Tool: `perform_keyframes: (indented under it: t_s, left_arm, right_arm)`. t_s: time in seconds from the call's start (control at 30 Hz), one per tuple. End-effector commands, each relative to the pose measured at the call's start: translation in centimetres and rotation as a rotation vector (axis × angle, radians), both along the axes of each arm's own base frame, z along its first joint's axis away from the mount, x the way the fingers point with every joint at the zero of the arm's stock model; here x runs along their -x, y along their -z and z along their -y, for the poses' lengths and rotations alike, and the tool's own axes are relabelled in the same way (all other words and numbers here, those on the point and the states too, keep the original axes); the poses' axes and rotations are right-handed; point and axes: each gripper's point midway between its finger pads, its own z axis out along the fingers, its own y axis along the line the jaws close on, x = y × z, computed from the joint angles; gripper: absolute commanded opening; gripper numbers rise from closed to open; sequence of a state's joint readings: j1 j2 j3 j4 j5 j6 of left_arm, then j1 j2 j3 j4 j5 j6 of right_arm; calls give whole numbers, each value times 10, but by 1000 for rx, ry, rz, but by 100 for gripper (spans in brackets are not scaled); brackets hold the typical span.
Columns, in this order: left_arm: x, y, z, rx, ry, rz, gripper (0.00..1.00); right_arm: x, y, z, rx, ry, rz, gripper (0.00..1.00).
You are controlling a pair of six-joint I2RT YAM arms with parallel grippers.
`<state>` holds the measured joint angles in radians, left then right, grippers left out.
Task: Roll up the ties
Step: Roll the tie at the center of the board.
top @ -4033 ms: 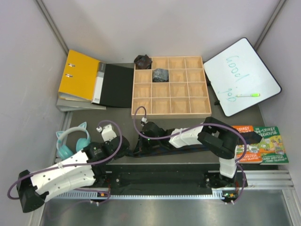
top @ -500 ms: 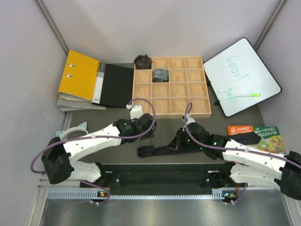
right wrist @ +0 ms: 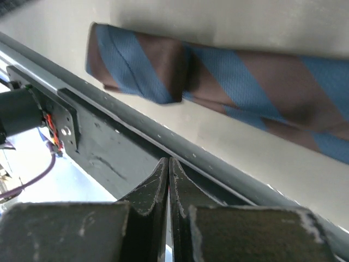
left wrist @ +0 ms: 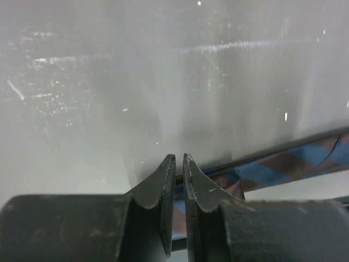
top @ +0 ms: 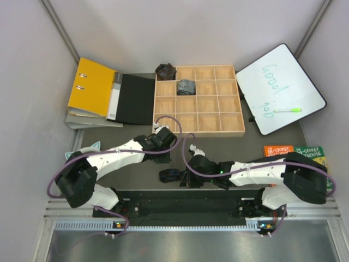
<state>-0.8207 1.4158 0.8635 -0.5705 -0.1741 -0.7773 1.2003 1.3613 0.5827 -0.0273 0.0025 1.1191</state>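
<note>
I find the blue-and-brown striped fabric tie (right wrist: 240, 82) lying lengthwise along the bench (left wrist: 163, 65) front edge. Its rolled end sits just ahead of my right claw (right wrist: 168, 161), whose tips are pressed together, holding nothing. The left claw (left wrist: 179, 159) is narrowed to a slit; I cannot tell whether it grips anything.

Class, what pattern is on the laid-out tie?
Diagonal blue-and-brown stripes on the tie; clearest in the right wrist view.

Plain pale grey walls (top: 180, 27) close in three sides, joined at the back corners by slanting metal struts (top: 59, 30), around a dark grey-olive tabletop (top: 256, 143) under even, soft light, with a black rail (top: 185, 207) and brushed metal sheet (top: 191, 245) along its near edge.
</note>
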Motion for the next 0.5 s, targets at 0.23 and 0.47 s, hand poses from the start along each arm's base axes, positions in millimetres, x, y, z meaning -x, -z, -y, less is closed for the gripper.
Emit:
perform_keyframes:
  t_s: [0.23, 0.47]
  left_arm:
    - [5, 11, 5, 20, 83, -18, 9]
    - [12, 19, 0, 21, 88, -43, 9]
  right_arm:
    - [-15, -29, -70, -180, 1, 33, 0]
    - [-6, -16, -81, -150, 7, 8, 0]
